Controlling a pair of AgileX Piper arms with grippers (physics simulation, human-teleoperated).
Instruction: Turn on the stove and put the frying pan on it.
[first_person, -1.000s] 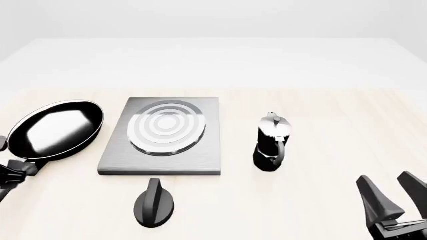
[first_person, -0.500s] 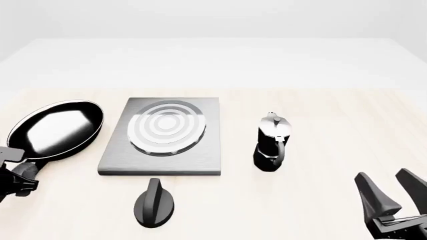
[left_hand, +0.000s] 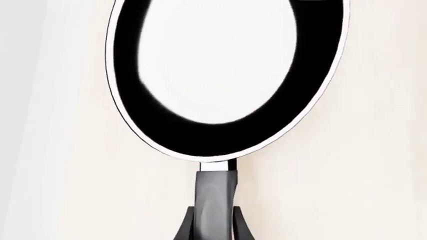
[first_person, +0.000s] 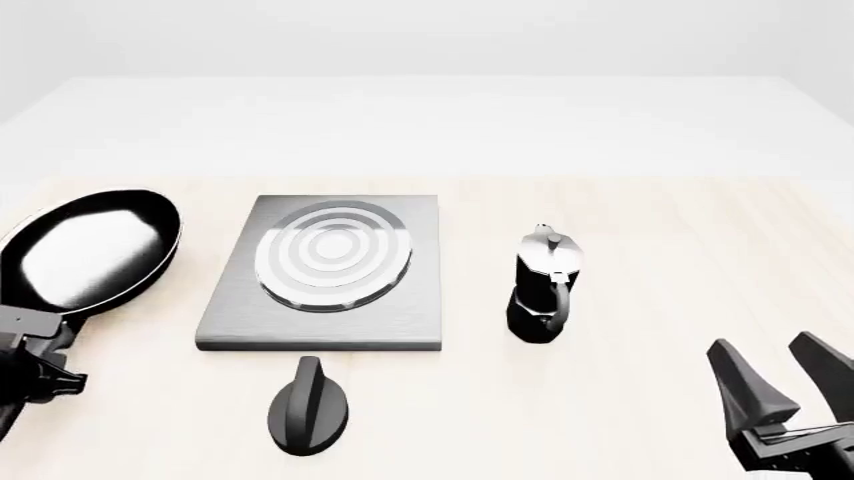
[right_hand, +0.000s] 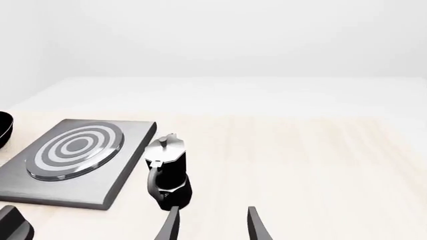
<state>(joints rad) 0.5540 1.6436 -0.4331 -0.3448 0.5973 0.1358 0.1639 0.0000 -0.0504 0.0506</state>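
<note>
The frying pan (first_person: 87, 250), black with a glossy inside, is at the table's far left, to the left of the stove (first_person: 400, 310). Its grey handle (left_hand: 215, 192) points toward me. My left gripper (first_person: 40, 345) is shut on that handle, with a finger (left_hand: 190, 227) on either side of it in the left wrist view. Whether the pan rests on the table I cannot tell. The stove's ringed burner (first_person: 331, 255) is bare. The black oval knob (first_person: 310, 405) stands in front of the slab. My right gripper (first_person: 787, 395) hangs open at the near right, holding nothing.
A small black-and-silver moka pot (first_person: 545, 285) stands to the right of the stove, between it and my right gripper. In the right wrist view the pot (right_hand: 167, 170) is just ahead of the open fingers (right_hand: 170, 225), with the stove (right_hand: 127, 165) to the left of it.
The frying pan has shifted left and a little away from the stove, with the left gripper on its handle. The right gripper has barely moved.
</note>
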